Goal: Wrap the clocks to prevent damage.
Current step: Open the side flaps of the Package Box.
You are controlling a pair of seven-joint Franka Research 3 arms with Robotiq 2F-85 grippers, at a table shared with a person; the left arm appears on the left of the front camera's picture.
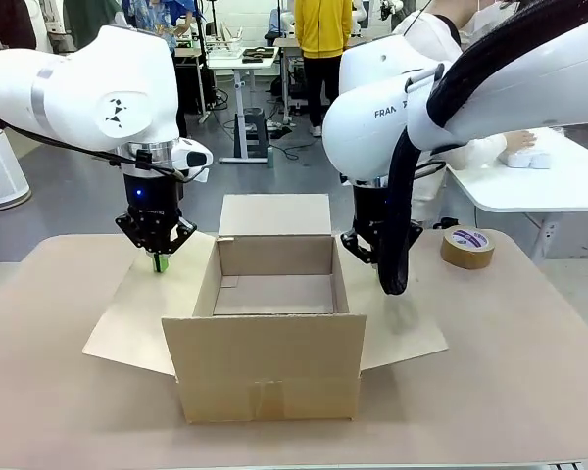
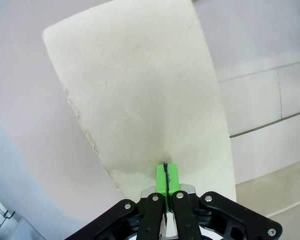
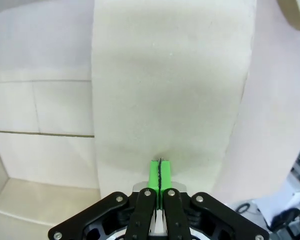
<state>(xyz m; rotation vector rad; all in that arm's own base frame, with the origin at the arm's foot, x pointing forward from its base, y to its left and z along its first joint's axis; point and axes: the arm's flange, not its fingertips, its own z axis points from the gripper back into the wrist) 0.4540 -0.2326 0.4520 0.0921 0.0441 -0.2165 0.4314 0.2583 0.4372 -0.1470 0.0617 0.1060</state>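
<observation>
An open cardboard box [image 1: 265, 367] stands mid-table with its flaps folded outward; bare cardboard shows inside it. My left gripper [image 1: 159, 257] is shut, its green tips touching the left flap [image 1: 142, 313]. In the left wrist view the gripper [image 2: 165, 175] points down at that flap [image 2: 140, 100], pads pressed together with nothing between them. My right gripper [image 1: 370, 257], partly behind its black cable, sits over the right flap [image 1: 404, 328]. The right wrist view shows this gripper [image 3: 160, 172] shut too, tips on the flap [image 3: 170, 75].
A roll of brown tape [image 1: 467, 247] lies on the table at the right, beyond the right flap. The back flap [image 1: 274, 213] stands upright. A person in white [image 1: 451, 39] stands behind the right arm at a white side table [image 1: 529, 186].
</observation>
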